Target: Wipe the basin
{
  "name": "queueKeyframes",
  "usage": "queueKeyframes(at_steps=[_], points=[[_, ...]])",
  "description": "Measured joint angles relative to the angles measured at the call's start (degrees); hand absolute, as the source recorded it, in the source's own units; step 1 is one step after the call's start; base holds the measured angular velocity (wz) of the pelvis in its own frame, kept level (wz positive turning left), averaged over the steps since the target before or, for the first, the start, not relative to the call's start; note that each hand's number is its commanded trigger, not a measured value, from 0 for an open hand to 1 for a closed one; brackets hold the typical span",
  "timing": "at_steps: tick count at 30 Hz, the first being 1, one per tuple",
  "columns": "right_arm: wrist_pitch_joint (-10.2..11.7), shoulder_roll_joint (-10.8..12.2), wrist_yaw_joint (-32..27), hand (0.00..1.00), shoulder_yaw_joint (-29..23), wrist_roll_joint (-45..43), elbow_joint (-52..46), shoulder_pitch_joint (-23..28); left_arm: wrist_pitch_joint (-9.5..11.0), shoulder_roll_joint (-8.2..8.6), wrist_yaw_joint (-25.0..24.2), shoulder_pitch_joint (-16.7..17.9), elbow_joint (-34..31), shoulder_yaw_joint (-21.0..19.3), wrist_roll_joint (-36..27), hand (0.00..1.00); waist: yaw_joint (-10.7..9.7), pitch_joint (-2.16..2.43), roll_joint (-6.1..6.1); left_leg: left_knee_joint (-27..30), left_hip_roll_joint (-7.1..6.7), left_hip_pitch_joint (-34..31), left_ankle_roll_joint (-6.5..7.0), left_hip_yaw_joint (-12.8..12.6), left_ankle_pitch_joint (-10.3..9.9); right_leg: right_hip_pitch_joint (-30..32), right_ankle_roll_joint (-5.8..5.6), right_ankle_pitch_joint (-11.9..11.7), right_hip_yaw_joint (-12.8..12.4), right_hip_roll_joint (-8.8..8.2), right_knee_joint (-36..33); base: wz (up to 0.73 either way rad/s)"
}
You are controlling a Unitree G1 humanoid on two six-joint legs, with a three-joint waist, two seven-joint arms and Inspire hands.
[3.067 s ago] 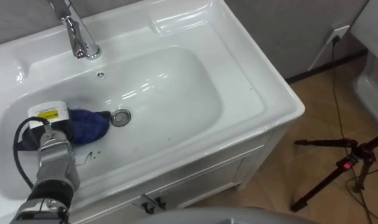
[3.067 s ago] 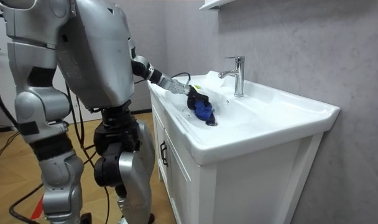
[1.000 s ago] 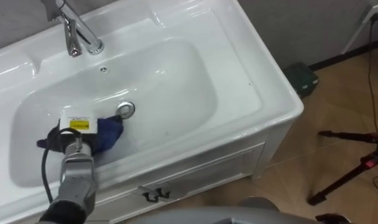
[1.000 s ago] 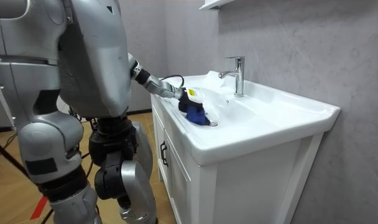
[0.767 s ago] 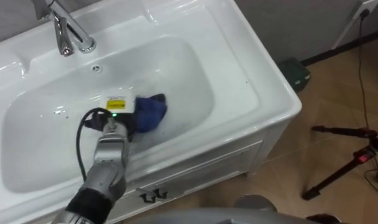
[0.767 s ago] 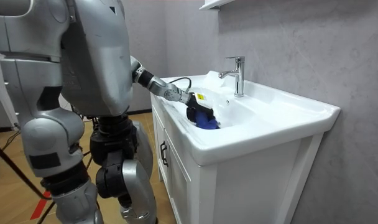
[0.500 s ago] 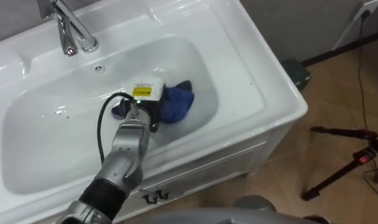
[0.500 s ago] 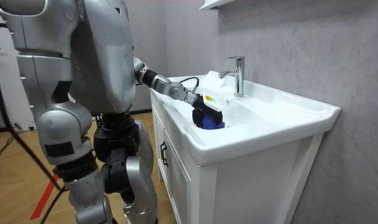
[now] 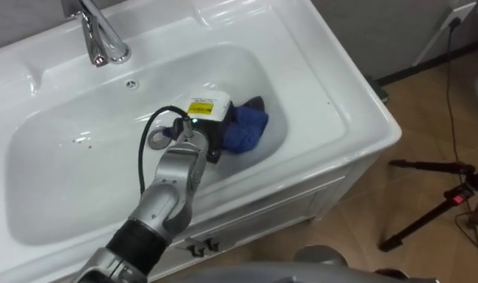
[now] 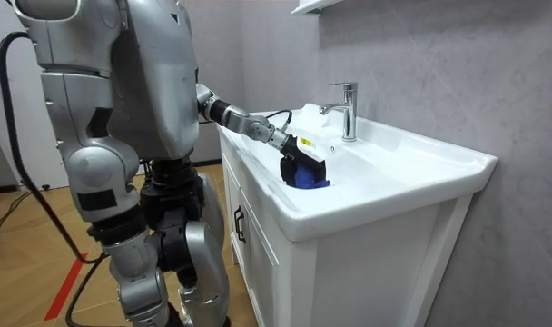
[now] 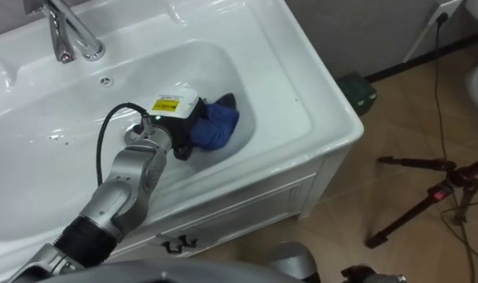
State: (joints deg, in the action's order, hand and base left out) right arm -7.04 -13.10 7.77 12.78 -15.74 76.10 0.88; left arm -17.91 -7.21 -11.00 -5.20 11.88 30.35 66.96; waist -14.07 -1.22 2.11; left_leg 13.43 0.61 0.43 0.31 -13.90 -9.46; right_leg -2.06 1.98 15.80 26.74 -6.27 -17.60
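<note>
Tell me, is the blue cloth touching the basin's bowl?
Touching. Left eye view: the cloth sits in the basin, against its right wall, under the left hand.

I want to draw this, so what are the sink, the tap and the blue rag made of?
The basin looks like glazed ceramic: white, glossy, with bright reflections. The tap seems polished metal, silvery and mirror-like. The blue cloth looks like soft fabric, matt and crumpled into folds.

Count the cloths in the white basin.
1: a crumpled blue cloth at the right end of the white ceramic basin, partly under the robot's left hand. Another beneath the hand could be hidden.
</note>
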Motion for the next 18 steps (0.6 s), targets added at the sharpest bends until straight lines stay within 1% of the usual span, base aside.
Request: queueKeyframes(at_steps=[6, 7, 8, 9, 10, 13, 14, 15, 16, 18], points=[[0.0, 0.1, 1.2, 0.0, -0.5, -0.8, 0.0, 0.4, 0.8, 0.0, 0.8, 0.0, 1.2, 0.0, -0.2, 1.0, 0.0, -0.02, -0.04, -0.2, -0.07, 0.4, 0.0, -0.1, 0.0, -0.3, -0.05, 0.0, -0.1, -0.04, -0.1, 0.0], [-0.1, 0.1, 1.2, 0.0, -0.7, -0.9, 0.1, 0.5, 0.9, 0.02, 0.8, 0.0, 1.4, -0.1, -0.2, 1.0, 0.1, -0.04, -0.08, -0.2, -0.07, 0.5, 0.0, -0.2, 0.0, -0.3, -0.06, 0.0, -0.2, -0.04, -0.1, -0.07], [-0.3, 0.1, 1.2, 0.0, -0.7, -1.6, 0.2, 0.6, 1.2, 0.12, 0.9, -0.1, 2.4, -0.6, -0.4, 1.0, 0.3, -0.16, -0.27, -0.2, -0.06, 1.0, 0.0, -0.5, 0.0, -0.5, -0.07, 0.1, -0.6, -0.04, -0.2, -0.14], [-0.7, 0.1, 1.3, 0.0, -0.9, -1.8, 0.1, 0.8, 1.5, 0.08, 0.9, -0.2, 3.3, -1.2, -1.2, 1.0, 0.3, -0.17, -0.56, 0.0, -0.07, 1.4, -0.01, -0.8, 0.0, -0.9, -0.12, 0.2, -1.1, -0.04, -0.2, -0.22], [-1.3, 0.1, 1.5, 0.0, -2.2, -1.9, -0.2, 1.0, 1.8, -0.3, 0.9, 0.0, 3.9, -1.8, -1.8, 1.0, 0.5, -0.22, -0.79, 0.1, 0.04, 1.8, -0.01, -1.6, 0.0, -0.9, -0.13, 0.3, -1.7, 0.04, -0.1, -0.2], [-2.8, 0.2, 1.5, 0.0, -3.9, -1.8, -0.5, 1.6, 2.1, -0.33, 0.9, 0.3, 5.3, -3.6, -3.3, 1.0, 1.3, -0.04, -1.3, 0.2, 0.18, 2.3, -0.05, -1.9, -0.1, -1.0, -0.07, 0.3, -2.6, 0.27, -0.1, -0.19], [-3.3, 0.5, 1.4, 0.0, -4.9, -1.8, -0.7, 2.3, 2.7, -0.25, 0.9, 0.3, 6.1, -4.8, -3.3, 1.0, 2.1, -0.02, -1.62, 0.1, 0.25, 2.7, -0.05, -1.9, -0.1, -1.0, 0.04, 0.3, -3.1, 0.41, -0.3, -0.24], [-4.3, 0.7, 1.5, 0.0, -6.0, -1.8, -1.0, 2.8, 3.1, -0.25, 0.9, 0.5, 7.0, -6.1, -3.2, 1.0, 2.9, 0.07, -1.77, 0.1, 0.36, 3.0, -0.06, -1.9, -0.1, -1.0, 0.17, 0.2, -3.7, 0.58, -0.2, -0.27], [-4.8, 0.7, 1.6, 0.0, -6.6, -1.8, -1.0, 2.9, 3.1, -0.25, 0.9, 0.7, 7.5, -6.8, -3.0, 1.0, 3.2, 0.09, -1.79, 0.1, 0.41, 3.1, -0.09, -1.8, -0.1, -1.0, 0.25, 0.2, -4.0, 0.67, -0.2, -0.23], [-5.9, 1.0, 1.9, 0.0, -8.7, -1.8, -1.2, 3.8, 2.9, -0.54, 0.9, 1.0, 9.5, -9.5, -1.3, 1.0, 3.3, 0.12, -1.77, 0.1, 0.56, 3.3, -0.13, -1.8, -0.2, -1.3, 0.4, 0.1, -3.9, 0.89, 0.0, -0.04]])
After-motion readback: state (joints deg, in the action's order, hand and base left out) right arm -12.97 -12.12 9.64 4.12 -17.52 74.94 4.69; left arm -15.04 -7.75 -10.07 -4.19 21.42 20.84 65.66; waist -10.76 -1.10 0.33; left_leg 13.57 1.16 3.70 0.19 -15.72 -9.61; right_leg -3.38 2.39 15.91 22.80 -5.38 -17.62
